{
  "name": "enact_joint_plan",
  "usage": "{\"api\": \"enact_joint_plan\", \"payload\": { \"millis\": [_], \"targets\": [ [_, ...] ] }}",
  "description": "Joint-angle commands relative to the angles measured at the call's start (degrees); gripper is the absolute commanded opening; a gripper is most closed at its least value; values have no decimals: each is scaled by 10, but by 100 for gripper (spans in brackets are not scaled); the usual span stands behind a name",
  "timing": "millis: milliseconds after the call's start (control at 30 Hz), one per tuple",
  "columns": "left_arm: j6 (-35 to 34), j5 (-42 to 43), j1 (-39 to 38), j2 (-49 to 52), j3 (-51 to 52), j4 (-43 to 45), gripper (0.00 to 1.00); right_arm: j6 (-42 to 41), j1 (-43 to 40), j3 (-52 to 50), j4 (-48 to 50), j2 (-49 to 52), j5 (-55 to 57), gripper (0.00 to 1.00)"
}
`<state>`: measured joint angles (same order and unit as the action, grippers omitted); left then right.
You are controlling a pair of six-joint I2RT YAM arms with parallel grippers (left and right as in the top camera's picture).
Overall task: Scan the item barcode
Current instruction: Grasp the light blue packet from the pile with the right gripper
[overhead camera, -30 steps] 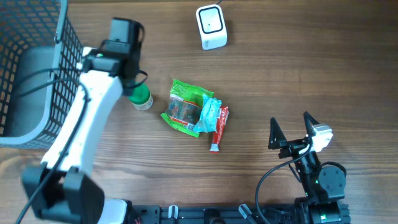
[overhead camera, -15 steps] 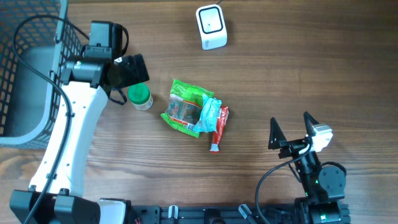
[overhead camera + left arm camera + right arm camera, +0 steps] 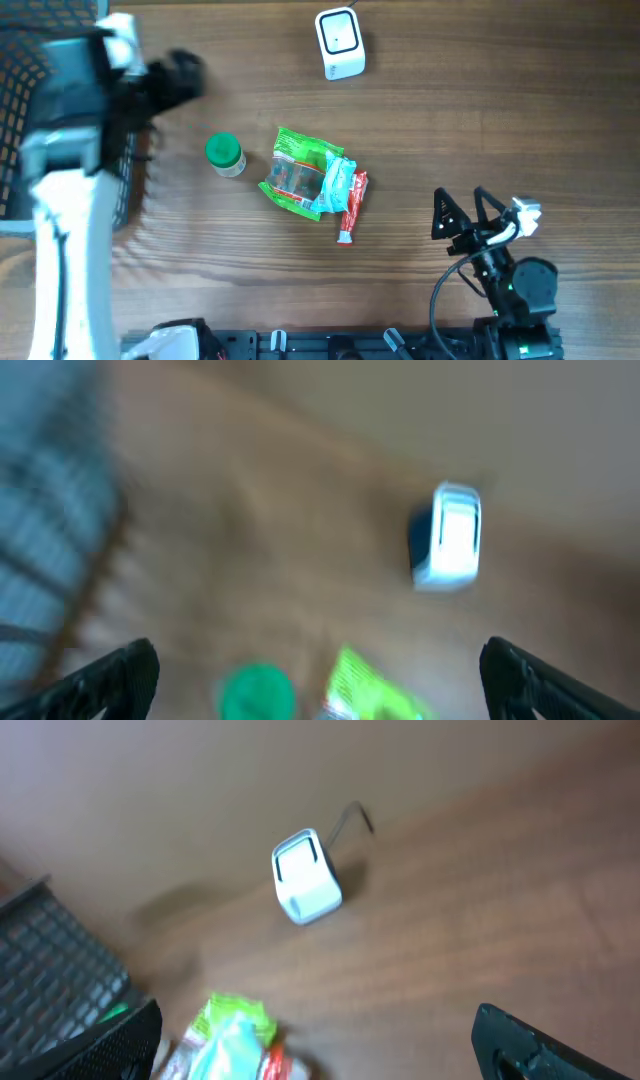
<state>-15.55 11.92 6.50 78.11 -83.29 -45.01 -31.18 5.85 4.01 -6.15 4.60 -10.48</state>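
The white barcode scanner (image 3: 340, 43) stands at the back of the wooden table, and both wrist views show it (image 3: 447, 538) (image 3: 307, 877). Mid-table lie a green-lidded jar (image 3: 225, 155), a green packet (image 3: 298, 168), a pale blue packet (image 3: 338, 183) and a red tube (image 3: 352, 208). My left gripper (image 3: 175, 75) is a blur up left of the jar, beside the basket. Its wrist view shows the left gripper (image 3: 320, 672) open and empty, above the jar (image 3: 255, 690) and packet (image 3: 365, 680). My right gripper (image 3: 462, 212) is open and empty at the front right, well apart from the items.
A blue plastic basket (image 3: 15, 60) fills the left edge, partly covered by my blurred left arm; the right wrist view catches its corner (image 3: 50, 970). The scanner's cable runs off the far edge.
My left arm has swung fast from over the jar to the left and back, toward the basket, uncovering the jar. The right gripper has turned slightly. No item has moved.
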Motion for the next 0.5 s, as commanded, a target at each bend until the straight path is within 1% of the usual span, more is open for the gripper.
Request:
{"api": "enact_joint_plan", "payload": {
  "millis": [0,33,100,200,233,267,300,333,367,433,467],
  "targets": [
    [-3,18,63,-35,-13,10,100,-3,1,116,-31,88,-40,100],
    [-3,18,71,-35,-13,8,100,2,1,163,-53,137,-52,100],
    [-3,18,79,-33,-13,-2,100,36,1,254,-111,224,-84,100],
    [-3,17,80,-33,-13,-27,100,95,2,455,-301,402,-115,100],
    [-3,17,80,-33,-13,-33,100,117,1,538,-388,476,-115,100],
    [-3,17,80,-33,-13,-38,100,118,1,574,-425,510,-115,100],
    [-3,17,80,-33,-13,-42,100,113,1,638,-473,573,-115,100],
    [-3,17,80,-33,-13,-42,100,120,1,670,-492,610,-122,100],
    [-3,17,80,-33,-13,-42,100,150,1,700,-516,648,-148,98],
    [-3,17,80,-33,-13,-42,100,189,4,715,-524,694,-247,82],
    [-3,17,80,-33,-13,-42,100,220,14,715,-526,724,-277,73]
  ]
}}
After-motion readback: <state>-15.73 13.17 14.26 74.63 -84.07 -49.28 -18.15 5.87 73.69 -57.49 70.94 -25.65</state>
